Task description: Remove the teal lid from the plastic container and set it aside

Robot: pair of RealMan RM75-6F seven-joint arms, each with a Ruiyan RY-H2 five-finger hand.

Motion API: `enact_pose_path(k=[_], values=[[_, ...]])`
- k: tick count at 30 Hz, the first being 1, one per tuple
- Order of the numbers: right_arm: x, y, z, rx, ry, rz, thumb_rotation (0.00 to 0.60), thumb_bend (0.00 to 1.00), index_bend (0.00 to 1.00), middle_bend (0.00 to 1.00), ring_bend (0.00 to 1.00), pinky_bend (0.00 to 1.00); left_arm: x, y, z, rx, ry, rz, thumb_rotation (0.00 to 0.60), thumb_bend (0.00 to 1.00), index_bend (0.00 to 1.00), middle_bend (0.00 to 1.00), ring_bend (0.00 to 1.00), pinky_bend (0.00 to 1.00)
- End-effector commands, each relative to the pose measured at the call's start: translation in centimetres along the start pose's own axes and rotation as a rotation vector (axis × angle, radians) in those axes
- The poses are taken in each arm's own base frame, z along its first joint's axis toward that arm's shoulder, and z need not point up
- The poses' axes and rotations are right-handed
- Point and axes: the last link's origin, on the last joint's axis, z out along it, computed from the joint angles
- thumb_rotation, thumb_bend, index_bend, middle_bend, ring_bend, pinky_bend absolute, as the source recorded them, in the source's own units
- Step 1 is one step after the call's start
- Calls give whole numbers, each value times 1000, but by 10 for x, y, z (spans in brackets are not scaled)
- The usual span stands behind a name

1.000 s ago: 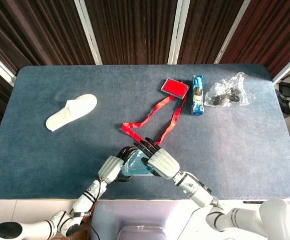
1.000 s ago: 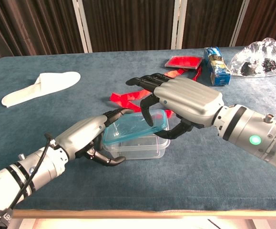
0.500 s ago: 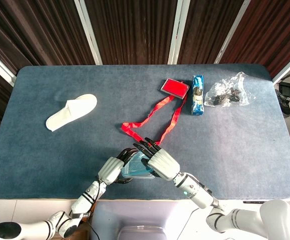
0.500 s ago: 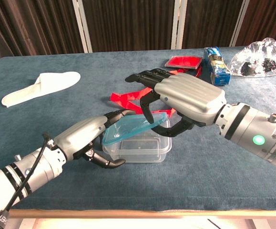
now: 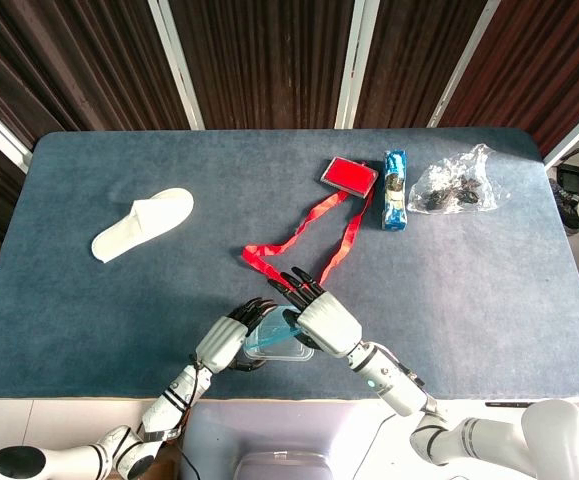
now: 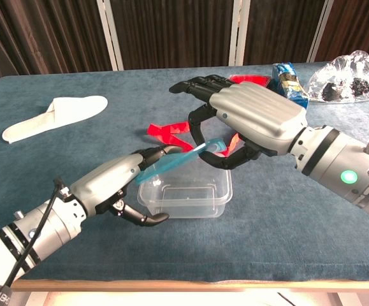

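1. We are mid-lift: our right hand [image 6: 251, 121] pinches the teal lid [image 6: 174, 160] by its right edge, tilted up over the clear plastic container [image 6: 184, 199].
2. Our left hand [image 6: 117, 185] curls against the container's near-left side (steadying it, we judge).
3. Next we carry the lid clear and lay it on the blue table [image 5: 469, 290], beside the container.

Lab-like test setup: blue-covered table [image 5: 489, 300], dark slatted wall [image 5: 259, 60].

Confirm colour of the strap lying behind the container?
Red; the strap shows best in the head view.
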Motion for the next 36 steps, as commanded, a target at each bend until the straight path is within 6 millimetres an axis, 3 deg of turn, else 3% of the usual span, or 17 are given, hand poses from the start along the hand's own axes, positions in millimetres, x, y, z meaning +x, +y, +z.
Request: enact_pose_path(k=[1, 12, 22, 30, 36], values=[[2, 0, 1, -1, 14, 3, 600, 629, 767, 185, 0, 0, 3, 1, 0, -8, 22, -3, 600, 295, 0, 0, 0, 3], [13, 0, 1, 7, 58, -9, 600, 629, 768, 185, 0, 0, 10, 1, 0, -10, 50, 11, 600, 294, 0, 0, 0, 0], [36, 13, 0, -8, 121, -36, 600, 629, 769, 185, 0, 0, 19, -3, -5, 2, 79, 43, 600, 295, 0, 0, 0, 0], [60, 47, -9, -45, 157, -142, 600, 629, 771, 185, 0, 0, 42, -14, -19, 6, 145, 112, 600, 295, 0, 0, 0, 0], [66, 88, -37, -90, 122, -272, 600, 629, 771, 185, 0, 0, 67, -27, -45, 32, 198, 205, 600, 298, 0, 0, 0, 0]])
